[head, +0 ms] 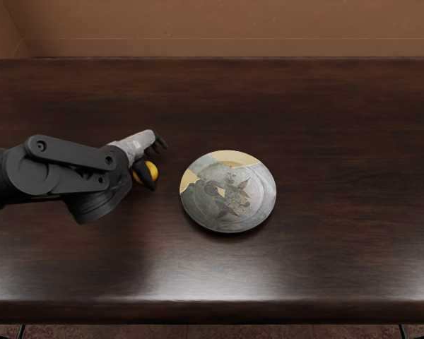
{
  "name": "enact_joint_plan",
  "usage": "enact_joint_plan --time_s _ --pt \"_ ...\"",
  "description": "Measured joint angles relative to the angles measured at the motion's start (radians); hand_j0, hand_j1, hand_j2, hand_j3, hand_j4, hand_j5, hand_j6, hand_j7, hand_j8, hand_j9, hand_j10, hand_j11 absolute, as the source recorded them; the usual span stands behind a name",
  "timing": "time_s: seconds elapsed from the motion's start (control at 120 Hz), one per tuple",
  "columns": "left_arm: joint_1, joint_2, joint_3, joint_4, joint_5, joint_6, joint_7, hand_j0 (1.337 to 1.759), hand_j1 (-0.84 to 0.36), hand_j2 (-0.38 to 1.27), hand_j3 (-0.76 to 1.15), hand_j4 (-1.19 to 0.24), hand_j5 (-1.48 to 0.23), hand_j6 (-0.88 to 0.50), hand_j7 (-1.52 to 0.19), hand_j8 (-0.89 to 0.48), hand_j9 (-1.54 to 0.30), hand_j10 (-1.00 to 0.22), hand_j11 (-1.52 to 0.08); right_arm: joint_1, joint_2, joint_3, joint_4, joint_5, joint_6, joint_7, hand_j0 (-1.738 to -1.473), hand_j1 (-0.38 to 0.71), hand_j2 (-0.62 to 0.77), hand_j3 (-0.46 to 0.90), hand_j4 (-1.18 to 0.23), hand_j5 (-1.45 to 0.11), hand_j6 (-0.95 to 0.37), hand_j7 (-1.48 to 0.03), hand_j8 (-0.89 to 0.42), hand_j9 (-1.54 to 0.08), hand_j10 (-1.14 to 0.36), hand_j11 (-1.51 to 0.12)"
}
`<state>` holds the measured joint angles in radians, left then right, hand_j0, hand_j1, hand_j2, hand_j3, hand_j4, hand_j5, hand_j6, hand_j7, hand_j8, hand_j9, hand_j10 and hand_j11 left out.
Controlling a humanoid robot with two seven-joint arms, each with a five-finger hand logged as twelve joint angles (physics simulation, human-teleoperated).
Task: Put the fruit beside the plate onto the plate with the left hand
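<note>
Left hand [143, 159] sits right over the orange fruit [151, 170] on the surface [325, 120], just beside the plate [258, 205], seemingly lining up the lift, though I can't tell if it's gripping.

Plate [228, 191] on table [318, 106], fruit [150, 171] just left of it, left hand [136, 151] at the fruit

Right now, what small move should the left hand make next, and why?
Probably secure the grasp before lifting: the left hand covers part of the orange fruit, which lies on the table left of the plate, and a firm grip cannot be seen.
</note>
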<state>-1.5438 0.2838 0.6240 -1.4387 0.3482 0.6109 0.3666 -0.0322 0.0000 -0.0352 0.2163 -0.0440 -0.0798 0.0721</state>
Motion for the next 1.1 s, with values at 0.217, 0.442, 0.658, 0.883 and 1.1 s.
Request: enact_joint_plan --time_s 0.217,0.442,0.658,0.883,1.1 --pt "0.004 0.000 0.001 0.005 -0.007 0.000 0.000 1.658 -0.13 0.08 0.00 -0.40 -0.52 -0.40 -0.52 -0.40 -0.52 -0.40 -0.52 0.000 0.000 0.000 0.000 0.000 0.000 0.000 -1.658 -0.33 0.00 0.00 -0.02 -0.02 -0.02 -0.02 -0.02 -0.02 -0.02 -0.02" --pt "0.010 -0.002 0.002 0.018 -0.015 0.000 0.000 1.658 -0.18 0.09 0.00 -0.44 -0.57 -0.44 -0.57 -0.44 -0.57 -0.44 -0.57 0.000 0.000 0.000 0.000 0.000 0.000 0.000 -1.658 -0.33 0.00 0.00 -0.02 -0.02 -0.02 -0.02 -0.02 -0.02 -0.02 -0.02" --pt "0.018 -0.002 0.002 0.031 -0.016 0.000 0.000 1.658 -0.19 0.10 0.00 -0.46 -0.59 -0.46 -0.59 -0.46 -0.59 -0.46 -0.59 0.000 0.000 0.000 0.000 0.000 0.000 0.000 -1.658 -0.33 0.00 0.00 -0.02 -0.03 -0.02 -0.03 -0.02 -0.03 -0.02 -0.03" --pt "0.030 -0.011 0.002 0.039 -0.017 0.000 0.000 1.657 -0.21 0.06 0.00 -0.47 -0.62 -0.47 -0.62 -0.47 -0.62 -0.47 -0.62 0.000 0.000 0.000 0.000 0.000 0.000 0.000 -1.658 -0.33 0.00 0.00 -0.02 -0.03 -0.02 -0.03 -0.02 -0.03 -0.02 -0.03" --pt "0.030 -0.012 0.002 0.041 -0.017 0.000 0.000 1.657 -0.24 0.10 0.00 -0.50 -0.66 -0.50 -0.66 -0.48 -0.66 -0.50 -0.66 0.000 0.000 0.000 0.000 0.000 0.000 0.000 -1.658 -0.33 0.00 0.00 -0.02 -0.03 -0.02 -0.03 -0.02 -0.03 -0.02 -0.03"
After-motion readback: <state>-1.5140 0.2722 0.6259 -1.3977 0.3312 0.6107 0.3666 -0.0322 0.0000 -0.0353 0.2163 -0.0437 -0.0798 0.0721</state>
